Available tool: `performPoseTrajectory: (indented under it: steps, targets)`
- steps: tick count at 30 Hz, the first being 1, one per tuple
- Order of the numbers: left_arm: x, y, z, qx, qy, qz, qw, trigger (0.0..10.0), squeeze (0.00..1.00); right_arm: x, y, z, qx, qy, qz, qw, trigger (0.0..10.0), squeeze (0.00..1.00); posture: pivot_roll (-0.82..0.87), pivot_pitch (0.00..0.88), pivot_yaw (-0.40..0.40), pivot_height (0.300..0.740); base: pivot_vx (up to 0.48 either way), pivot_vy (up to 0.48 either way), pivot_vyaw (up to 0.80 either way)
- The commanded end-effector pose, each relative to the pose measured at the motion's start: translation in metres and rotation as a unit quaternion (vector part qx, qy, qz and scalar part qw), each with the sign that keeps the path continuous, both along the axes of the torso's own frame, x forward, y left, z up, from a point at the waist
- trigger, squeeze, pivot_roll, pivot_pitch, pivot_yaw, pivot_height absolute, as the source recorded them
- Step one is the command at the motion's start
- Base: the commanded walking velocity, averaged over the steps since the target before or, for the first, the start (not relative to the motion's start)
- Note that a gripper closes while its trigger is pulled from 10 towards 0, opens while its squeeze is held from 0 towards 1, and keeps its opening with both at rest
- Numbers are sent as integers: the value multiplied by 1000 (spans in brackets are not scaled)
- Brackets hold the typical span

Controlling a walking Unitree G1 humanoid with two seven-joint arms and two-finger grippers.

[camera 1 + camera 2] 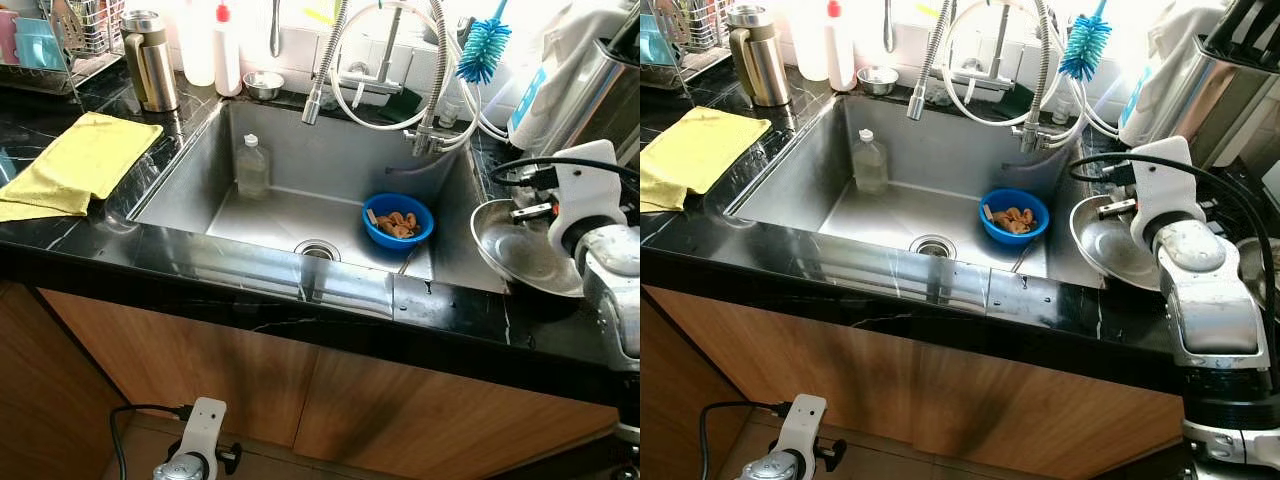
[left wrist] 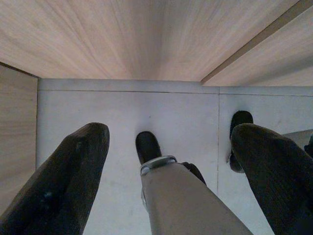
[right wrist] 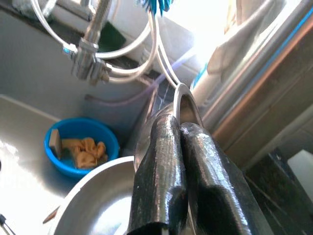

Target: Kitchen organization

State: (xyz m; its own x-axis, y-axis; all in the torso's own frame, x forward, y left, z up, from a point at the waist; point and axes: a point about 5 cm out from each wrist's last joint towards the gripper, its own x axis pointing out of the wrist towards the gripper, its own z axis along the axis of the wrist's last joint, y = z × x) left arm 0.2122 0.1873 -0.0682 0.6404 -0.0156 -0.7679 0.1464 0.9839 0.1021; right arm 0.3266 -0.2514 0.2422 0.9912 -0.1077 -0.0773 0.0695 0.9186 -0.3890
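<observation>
Black marble counter runs around a steel sink above wooden cabinet doors. At far left a yellow cloth lies flat on the counter, with a dish rack behind it cut off by the frame edge. Low on the left, the left gripper hangs idle before the cabinet, its fingers spread wide over pale floor, holding nothing. Inside the sink a clear bottle stands upright by the back wall, and a blue bowl of brownish scraps, hard to identify, sits right of the drain. Further right, a steel pan rests on the sink's right rim. The right gripper has its fingers pressed together on the rim of a separate steel bowl.
</observation>
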Motion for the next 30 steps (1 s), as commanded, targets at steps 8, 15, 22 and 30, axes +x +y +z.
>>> performPoseTrajectory:
  steps: [8, 15, 22, 30]
  targets:
    - [-1, -3, -1, -3, 1, 8, 1000, 10000, 0, -1, 37, 48, 38, -156, 122, 980, 10000, 0, 154, 76, -136, 736, 0, 0, 0]
    - [-1, -2, -1, -3, -3, 12, 1000, 10000, 0, 4, 53, 18, 151, -115, 191, 963, 10000, 0, 160, 81, -137, 736, 0, 0, 0]
    - [-1, -2, -1, -2, -2, 9, 1000, 10000, 0, 6, 55, -13, 196, -60, 206, 957, 10000, 0, 164, 79, -138, 736, 0, 0, 0]
    - [-2, -2, -1, 0, -1, 8, 1000, 10000, 0, 6, 54, -37, 233, -22, 199, 952, 10000, 0, 167, 79, -139, 736, 0, 0, 0]
